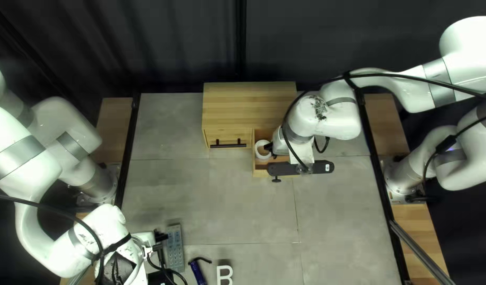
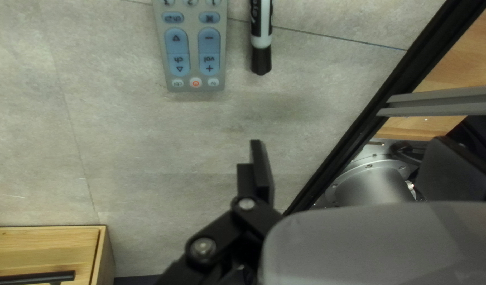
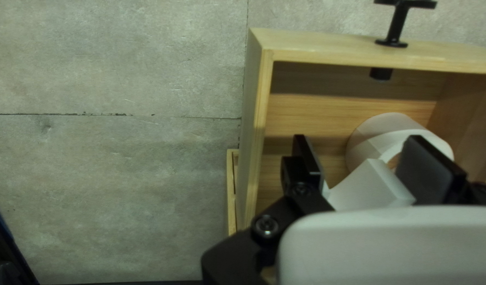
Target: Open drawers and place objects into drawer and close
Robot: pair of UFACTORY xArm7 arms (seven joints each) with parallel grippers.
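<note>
Right jaws at drawer [image 3: 327,50], roll [image 3: 377,132] inside

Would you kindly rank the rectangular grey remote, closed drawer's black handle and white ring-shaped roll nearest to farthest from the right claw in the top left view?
1. Roll, inside open wooden drawer.
2. Handle, left of roll.
3. Remote, lower left.

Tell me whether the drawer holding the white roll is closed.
No, the drawer stands pulled out from the cabinet, the white roll showing inside.
</note>
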